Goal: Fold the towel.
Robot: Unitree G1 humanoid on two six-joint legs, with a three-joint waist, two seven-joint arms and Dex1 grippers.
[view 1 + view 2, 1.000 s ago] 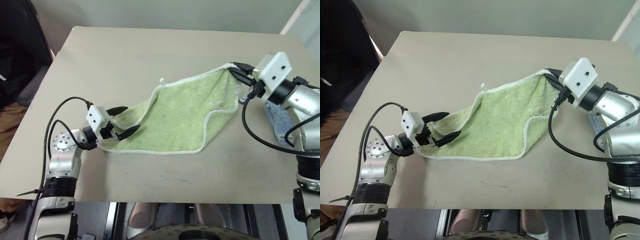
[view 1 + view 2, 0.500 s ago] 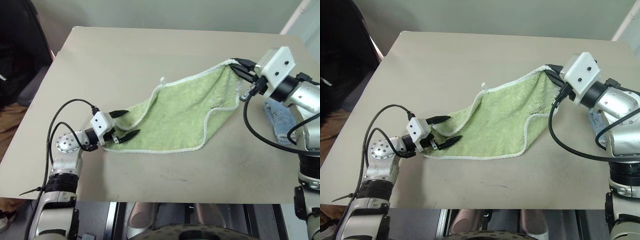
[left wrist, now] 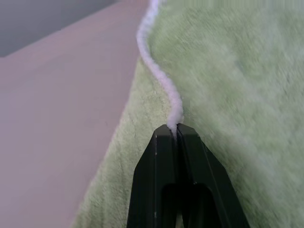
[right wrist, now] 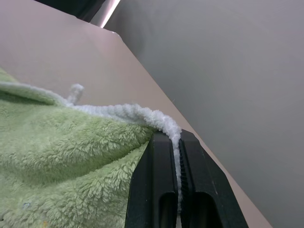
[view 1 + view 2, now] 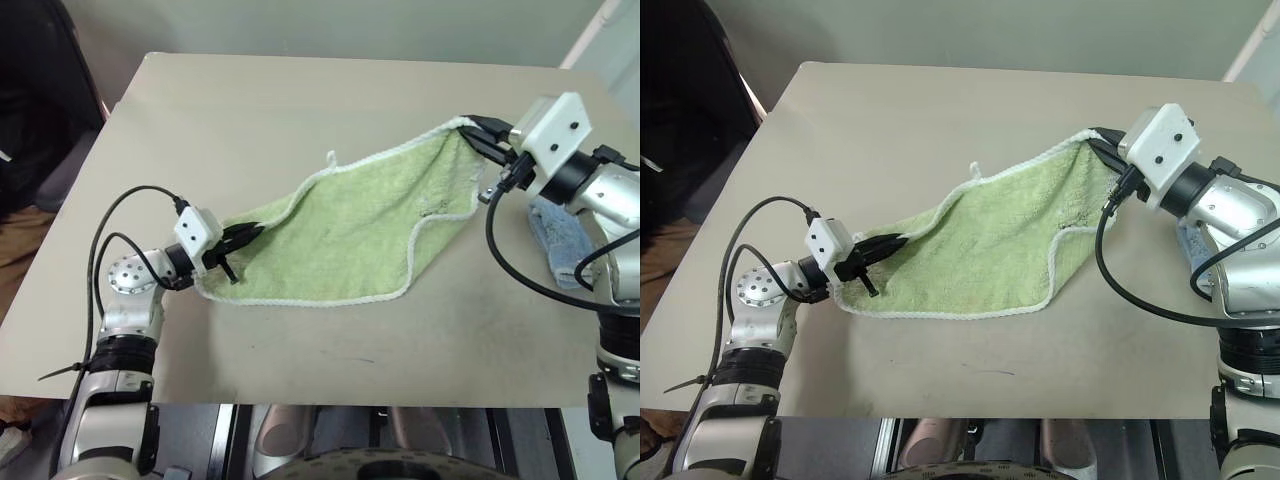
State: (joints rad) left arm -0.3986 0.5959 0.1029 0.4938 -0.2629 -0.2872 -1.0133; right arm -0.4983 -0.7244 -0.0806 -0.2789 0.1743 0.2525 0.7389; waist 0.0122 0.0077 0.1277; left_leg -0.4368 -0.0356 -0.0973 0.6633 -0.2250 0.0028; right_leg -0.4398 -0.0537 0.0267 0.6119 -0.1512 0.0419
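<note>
Now the towel (image 5: 360,235) hangs stretched between the two hands above the beige table (image 5: 250,110), sagging in the middle so that its lower fold rests on the table surface. Its light green terry face is turned toward the head camera, and the white stitched edge runs all around it. A small white loop tag (image 5: 331,157) stands up from the upper edge, roughly midway along it.

On the robot's left, the left hand (image 5: 243,238) is clamped on the near-left corner of the towel, low and close to the table. In the left wrist view its two black fingers (image 3: 161,180) are pressed together with the white edging pinched between their tips, and green cloth spreads away on both sides of them.

On the robot's right, the right hand (image 5: 478,138) holds the far-right corner, raised well above the table. In the right wrist view its fingers (image 4: 159,185) are closed tight on the white stitched edge, the cloth drooping away from the grip.

A light blue towel (image 5: 562,240) lies bunched on the table near its right edge, beneath the right arm and apart from the green one.

At the far left edge of the head views, beside the table, a person in dark clothing (image 5: 30,90) is partly visible.
</note>
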